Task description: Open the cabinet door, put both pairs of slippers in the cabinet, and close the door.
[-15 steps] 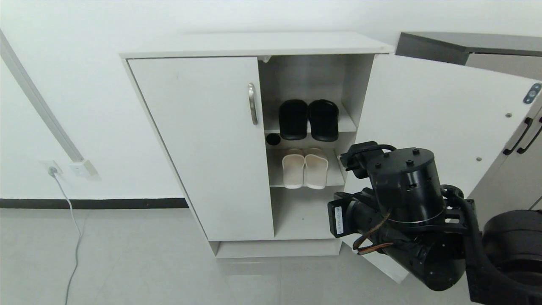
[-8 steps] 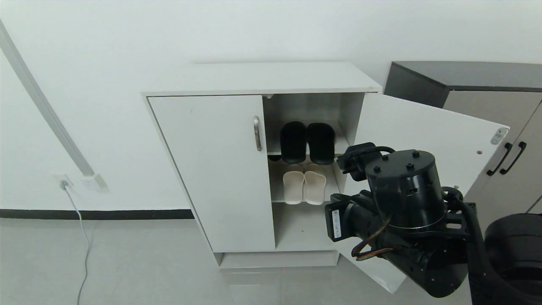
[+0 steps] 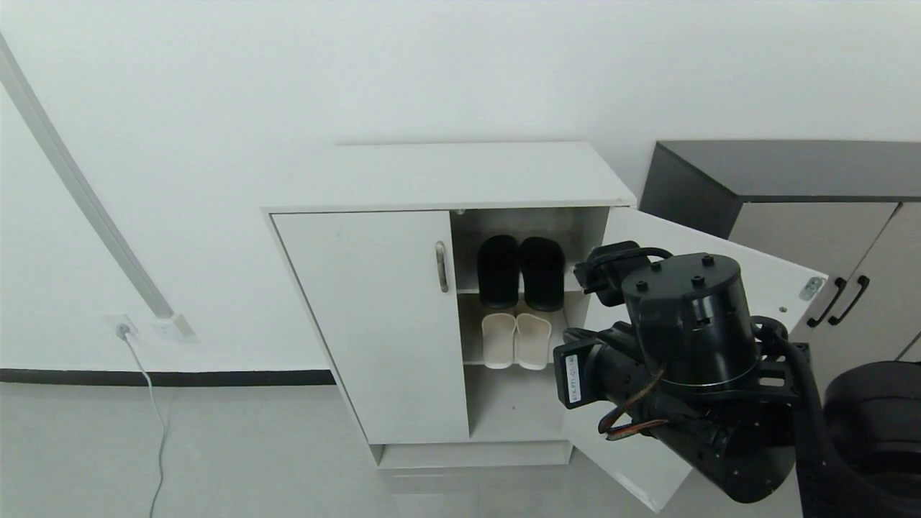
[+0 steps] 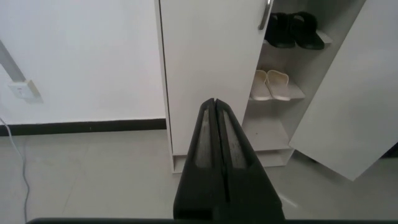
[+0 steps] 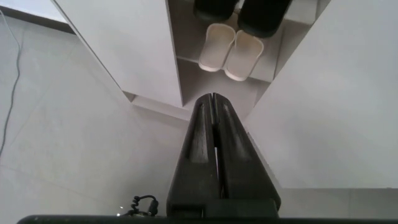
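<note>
The white cabinet (image 3: 446,176) stands against the wall with its right door (image 3: 691,248) swung open and its left door (image 3: 374,324) closed. Black slippers (image 3: 520,271) lie on the upper shelf, white slippers (image 3: 516,339) on the shelf below. The bottom compartment is bare. My right arm is raised in front of the open door, a little short of the cabinet. In the right wrist view my right gripper (image 5: 213,102) is shut and empty, pointing at the white slippers (image 5: 231,45). My left gripper (image 4: 214,106) is shut and empty, facing the closed door (image 4: 211,50).
A dark-topped grey cabinet (image 3: 827,216) stands right beside the open door. A wall socket (image 3: 122,329) with a hanging cable (image 3: 155,424) is at the left. Bare grey floor lies before the cabinet.
The head view has pulled back: the cabinet looks smaller and lower in the picture. The slippers lie as before, and the right arm keeps its place in the picture.
</note>
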Robot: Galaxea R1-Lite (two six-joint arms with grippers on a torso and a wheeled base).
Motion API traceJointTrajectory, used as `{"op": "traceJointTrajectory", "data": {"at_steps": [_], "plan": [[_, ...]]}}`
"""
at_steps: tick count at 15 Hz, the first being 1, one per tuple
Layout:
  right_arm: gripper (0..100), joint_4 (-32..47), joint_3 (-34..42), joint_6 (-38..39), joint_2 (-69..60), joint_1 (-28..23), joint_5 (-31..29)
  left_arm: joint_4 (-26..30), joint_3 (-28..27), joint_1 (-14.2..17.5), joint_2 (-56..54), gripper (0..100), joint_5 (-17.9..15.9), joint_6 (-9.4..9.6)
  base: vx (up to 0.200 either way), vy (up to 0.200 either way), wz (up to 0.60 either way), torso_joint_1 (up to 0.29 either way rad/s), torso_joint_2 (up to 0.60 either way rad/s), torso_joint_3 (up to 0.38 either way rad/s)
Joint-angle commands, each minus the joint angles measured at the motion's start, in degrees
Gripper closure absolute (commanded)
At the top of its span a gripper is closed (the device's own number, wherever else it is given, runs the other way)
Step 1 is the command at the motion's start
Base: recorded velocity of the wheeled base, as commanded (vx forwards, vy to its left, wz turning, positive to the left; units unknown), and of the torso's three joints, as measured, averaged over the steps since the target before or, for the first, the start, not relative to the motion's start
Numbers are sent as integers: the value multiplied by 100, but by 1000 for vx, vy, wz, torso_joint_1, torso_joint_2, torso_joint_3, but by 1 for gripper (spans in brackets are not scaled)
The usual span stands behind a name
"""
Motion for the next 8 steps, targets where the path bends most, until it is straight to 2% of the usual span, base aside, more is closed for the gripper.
{"op": "traceJointTrajectory", "data": {"at_steps": [1,8], "plan": [[100,-3,0,-1,9,2,-6,-2,1,1,0,100,1,-1,0,0,0,183,-500,-300],[100,6,9,-1,9,2,-6,-2,1,1,0,100,1,-1,0,0,0,221,-535,-317]]}}
